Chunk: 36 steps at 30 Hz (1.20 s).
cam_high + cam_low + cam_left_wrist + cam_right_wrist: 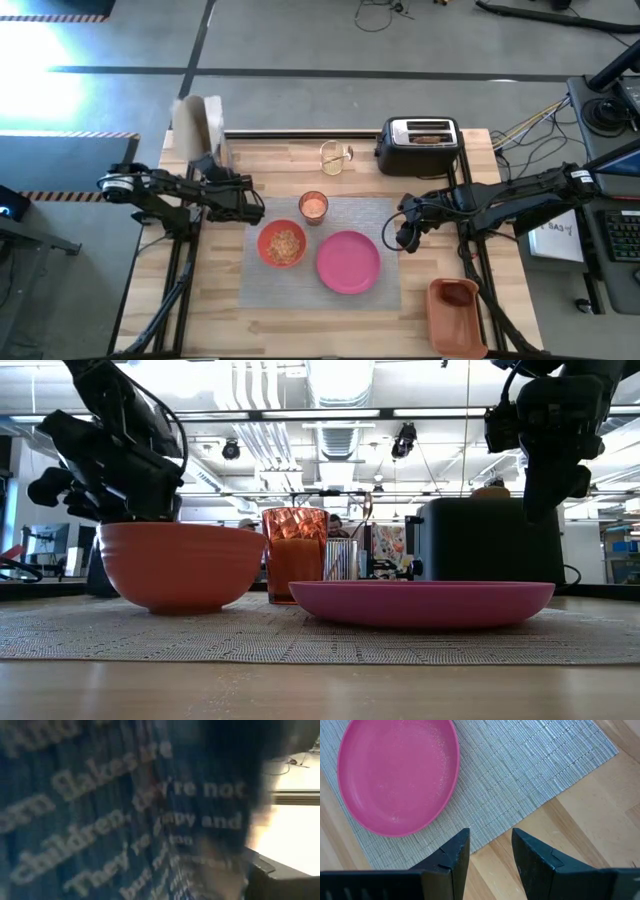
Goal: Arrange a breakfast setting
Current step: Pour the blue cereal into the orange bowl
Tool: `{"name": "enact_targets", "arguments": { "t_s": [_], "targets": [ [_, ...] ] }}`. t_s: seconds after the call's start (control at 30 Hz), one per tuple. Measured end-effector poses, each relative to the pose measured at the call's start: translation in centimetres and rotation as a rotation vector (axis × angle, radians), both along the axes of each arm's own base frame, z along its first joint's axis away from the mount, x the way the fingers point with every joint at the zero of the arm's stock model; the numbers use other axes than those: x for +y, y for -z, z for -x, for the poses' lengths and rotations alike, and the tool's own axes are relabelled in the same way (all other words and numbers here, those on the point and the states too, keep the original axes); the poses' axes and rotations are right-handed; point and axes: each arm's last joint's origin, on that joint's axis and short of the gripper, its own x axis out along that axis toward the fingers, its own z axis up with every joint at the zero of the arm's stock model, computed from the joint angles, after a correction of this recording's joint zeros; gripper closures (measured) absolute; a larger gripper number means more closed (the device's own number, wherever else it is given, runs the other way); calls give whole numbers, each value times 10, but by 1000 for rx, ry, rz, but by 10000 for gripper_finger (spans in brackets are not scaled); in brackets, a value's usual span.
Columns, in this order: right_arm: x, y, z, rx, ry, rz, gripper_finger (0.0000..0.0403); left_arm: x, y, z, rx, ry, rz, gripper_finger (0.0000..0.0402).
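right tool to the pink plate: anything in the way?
Nothing visible. The right tool hangs open over the edge of the grey placemat, and the pink plate lies just beyond it with only bare mat between. The plate is empty. The toaster stands behind, off that line.

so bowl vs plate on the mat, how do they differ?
The orange-red bowl is smaller across than the pink plate. In the low view the bowl is deep with tall sides; the plate is shallow and flat. The bowl holds brownish cereal; the plate is empty. Both are round and sit on the grey placemat.
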Motion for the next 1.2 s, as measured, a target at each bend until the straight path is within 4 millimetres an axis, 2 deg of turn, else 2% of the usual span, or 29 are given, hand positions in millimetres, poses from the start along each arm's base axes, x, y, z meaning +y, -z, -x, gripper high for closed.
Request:
{"name": "enact_targets", "arguments": {
  "t_s": [0.27, 0.57, 0.77, 0.87, 1.2],
  "targets": [
    [0, 0, 0, 0, 0, 0, 266, -1, -2, 0, 22, 14, 14, 167],
    [0, 0, 0, 0, -1, 0, 266, -10, -33, -6, 103, 4, 305, 167],
    [0, 0, 0, 0, 0, 0, 266, -12, -45, -4, 107, 33, 330, 171],
    [0, 0, 0, 0, 0, 0, 266, -11, -42, -1, 93, 37, 288, 178],
    [0, 0, 0, 0, 0, 0, 266, -10, -12, 12, 39, 2, 210, 185]
  ]
}}
